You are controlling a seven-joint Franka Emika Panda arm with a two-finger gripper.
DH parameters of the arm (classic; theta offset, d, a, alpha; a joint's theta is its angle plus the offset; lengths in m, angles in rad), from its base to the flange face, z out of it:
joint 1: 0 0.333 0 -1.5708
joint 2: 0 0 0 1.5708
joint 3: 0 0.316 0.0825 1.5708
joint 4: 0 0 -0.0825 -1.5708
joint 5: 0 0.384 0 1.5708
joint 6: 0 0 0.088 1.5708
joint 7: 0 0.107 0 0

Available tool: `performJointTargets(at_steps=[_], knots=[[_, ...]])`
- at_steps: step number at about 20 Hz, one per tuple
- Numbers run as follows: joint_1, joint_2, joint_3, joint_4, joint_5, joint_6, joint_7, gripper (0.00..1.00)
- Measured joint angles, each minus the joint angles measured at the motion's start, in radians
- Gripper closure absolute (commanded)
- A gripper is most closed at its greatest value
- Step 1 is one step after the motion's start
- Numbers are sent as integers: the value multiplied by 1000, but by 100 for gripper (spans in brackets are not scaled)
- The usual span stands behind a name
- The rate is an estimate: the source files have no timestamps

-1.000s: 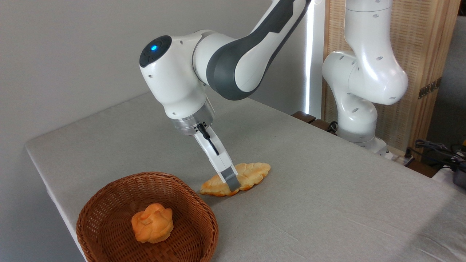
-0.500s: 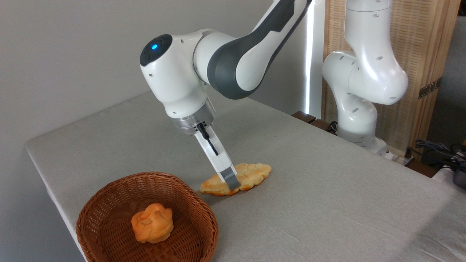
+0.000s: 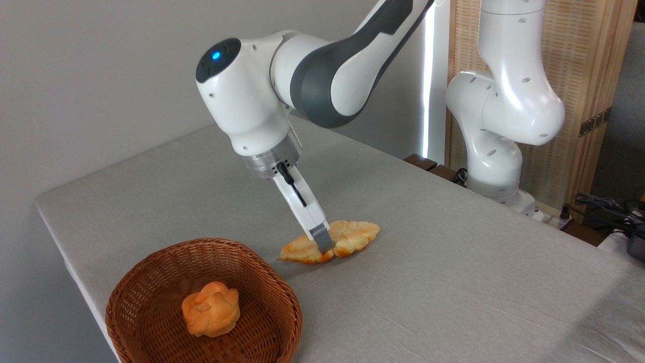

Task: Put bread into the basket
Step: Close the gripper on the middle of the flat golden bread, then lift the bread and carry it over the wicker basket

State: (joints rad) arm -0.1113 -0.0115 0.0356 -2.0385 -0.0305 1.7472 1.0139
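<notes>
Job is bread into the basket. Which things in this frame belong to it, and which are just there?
Job:
bread, clamped by gripper
basket

Just there:
bun in the basket
cables at the right edge

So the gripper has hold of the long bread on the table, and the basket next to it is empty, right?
Not quite. The basket is not empty: the camera view shows a small round bun lying in it. The rest holds: the gripper is closed on the long bread, out on the table beside the basket.
</notes>
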Motion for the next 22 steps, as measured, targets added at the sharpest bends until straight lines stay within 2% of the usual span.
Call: performJointTargets(at_steps=[3, 9, 11, 13, 18, 20, 21, 22], knots=[[1, -22, 1, 25, -4, -15, 0, 58], [4, -36, 2, 132, -71, -8, 0, 57], [5, -36, 3, 155, -102, 43, -1, 57], [6, -34, 5, 160, -115, 119, -14, 51], [6, -17, 8, 160, -160, 294, -56, 51], [6, -8, 8, 160, -191, 358, -58, 43], [6, -3, 9, 160, -198, 389, -59, 30], [6, 3, 9, 160, -203, 420, -59, 22]])
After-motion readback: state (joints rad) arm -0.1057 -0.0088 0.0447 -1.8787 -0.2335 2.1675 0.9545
